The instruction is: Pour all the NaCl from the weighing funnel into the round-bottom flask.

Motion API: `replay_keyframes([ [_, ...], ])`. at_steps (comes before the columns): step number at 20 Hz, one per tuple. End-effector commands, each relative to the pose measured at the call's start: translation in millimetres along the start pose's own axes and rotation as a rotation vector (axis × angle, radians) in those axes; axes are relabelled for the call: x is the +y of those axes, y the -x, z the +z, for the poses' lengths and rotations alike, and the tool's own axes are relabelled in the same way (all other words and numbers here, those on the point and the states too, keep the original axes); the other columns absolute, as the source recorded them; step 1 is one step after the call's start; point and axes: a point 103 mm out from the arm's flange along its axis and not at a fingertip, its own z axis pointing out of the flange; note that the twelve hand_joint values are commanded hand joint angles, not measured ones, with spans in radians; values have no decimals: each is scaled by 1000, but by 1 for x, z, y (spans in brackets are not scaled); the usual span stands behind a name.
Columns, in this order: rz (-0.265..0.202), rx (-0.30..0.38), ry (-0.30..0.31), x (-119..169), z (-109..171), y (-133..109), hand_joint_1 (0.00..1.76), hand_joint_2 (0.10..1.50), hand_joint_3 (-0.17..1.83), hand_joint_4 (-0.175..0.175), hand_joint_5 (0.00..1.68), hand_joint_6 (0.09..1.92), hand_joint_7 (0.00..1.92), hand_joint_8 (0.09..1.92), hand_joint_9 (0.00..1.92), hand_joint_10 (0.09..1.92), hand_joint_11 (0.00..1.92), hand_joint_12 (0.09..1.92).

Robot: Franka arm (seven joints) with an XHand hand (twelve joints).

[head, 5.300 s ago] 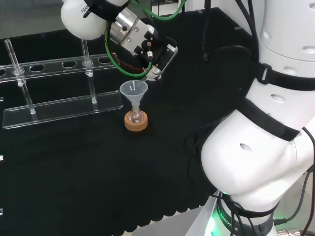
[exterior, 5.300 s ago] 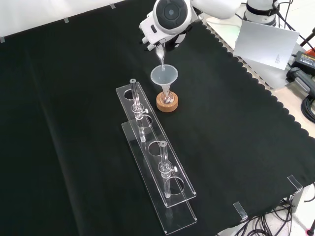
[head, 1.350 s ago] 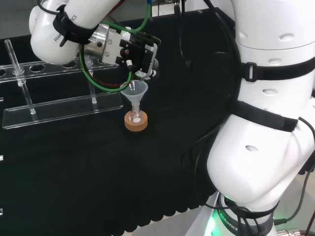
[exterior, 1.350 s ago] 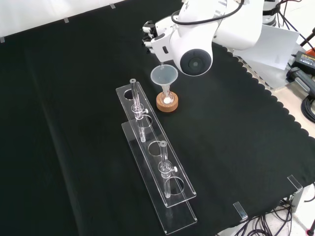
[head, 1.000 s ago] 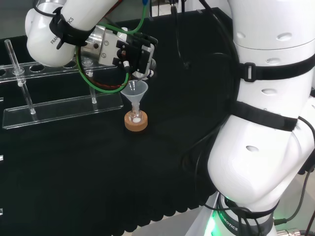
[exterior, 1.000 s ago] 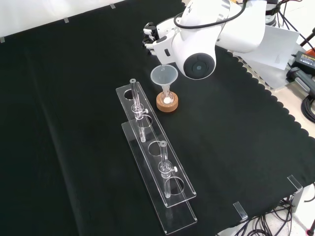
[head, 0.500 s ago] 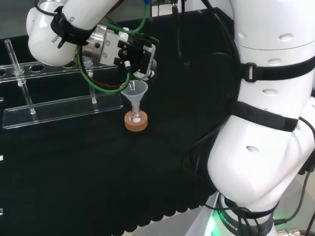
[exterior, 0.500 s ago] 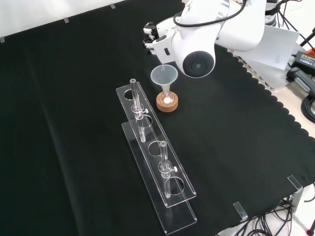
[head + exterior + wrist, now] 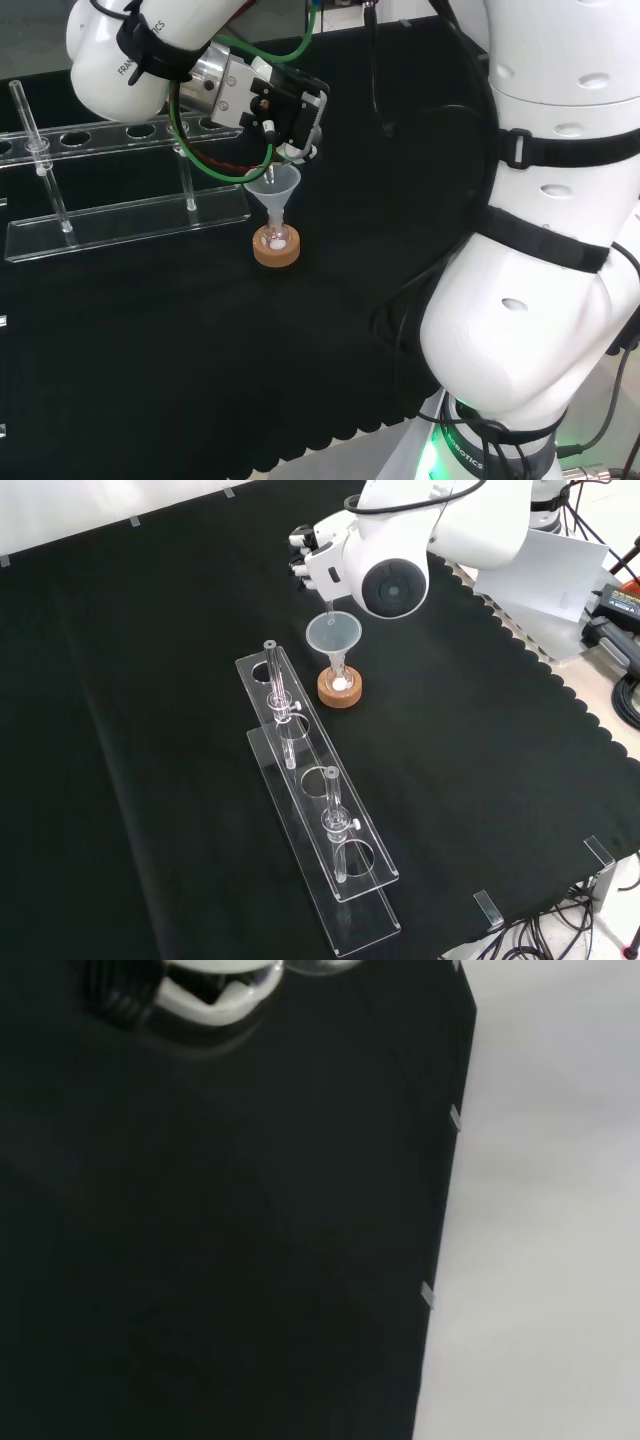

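The surface (image 9: 150,680) was draped in matte black cloth with a scalloped edge. On it lay a long clear acrylic rack (image 9: 318,830) of round holes, carrying thin glass tubes (image 9: 272,675). Just beside the rack's far end in the front view stood a small round-bottom flask (image 9: 277,239) on a cork ring (image 9: 339,690), with a white heap of powder inside. A translucent plastic cone funnel (image 9: 333,635) sat in the flask's neck. Directly above that funnel the black and white hand (image 9: 285,110) pinched a slim clear weighing funnel (image 9: 329,613), spout pointing down into the cone.
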Motion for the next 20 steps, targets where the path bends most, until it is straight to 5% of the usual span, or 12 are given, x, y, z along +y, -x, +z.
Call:
replay_keyframes([
  [1, -30, 67, 19, 4, 12, 4, 1122, 728, 497, 175, 1313, 537, 836, 655, 1311, 87, 1048, 878],
  [8, -62, 234, 24, 11, 27, 15, 1121, 729, 497, 175, 1311, 540, 835, 657, 1311, 87, 1049, 878],
  [20, -77, 388, 39, 16, 38, 25, 1120, 731, 496, 175, 1307, 547, 832, 659, 1311, 87, 1051, 878],
])
